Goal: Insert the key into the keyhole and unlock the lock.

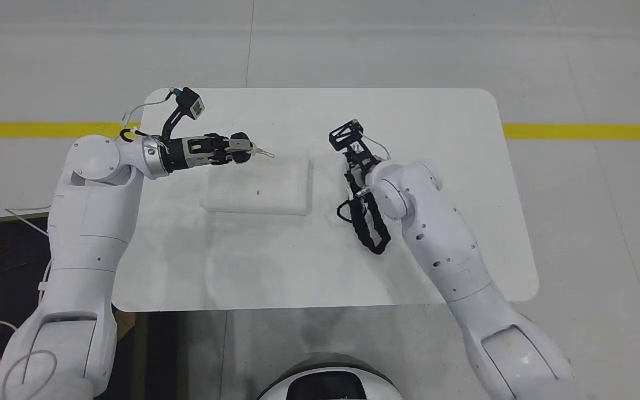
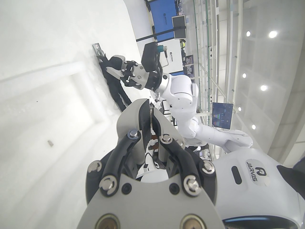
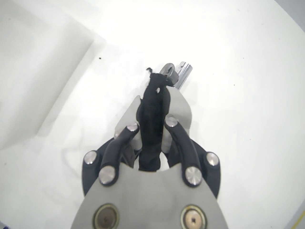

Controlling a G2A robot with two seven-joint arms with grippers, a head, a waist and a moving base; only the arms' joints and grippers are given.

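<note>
We see a thin silver key (image 1: pixel 263 153) pinched tight in the jaws of the left gripper (image 1: pixel 245 149), over the 12 o'clock edge of a white block (image 1: pixel 258 190). At 3 o'clock from it, the right gripper (image 3: pixel 159 95) grasps the lock (image 3: pixel 153 115), a black strap. The right wrist view shows its shiny metal end. The top view shows the strap trailing toward 6 o'clock on the white desk (image 1: pixel 440 120).

Nothing on the counter (image 1: pixel 450 130) can be read. A tag (image 2: pixel 97 48) bears a small red mark, too small to make out, and the screens (image 2: pixel 164 21) in the room behind are equally illegible
</note>
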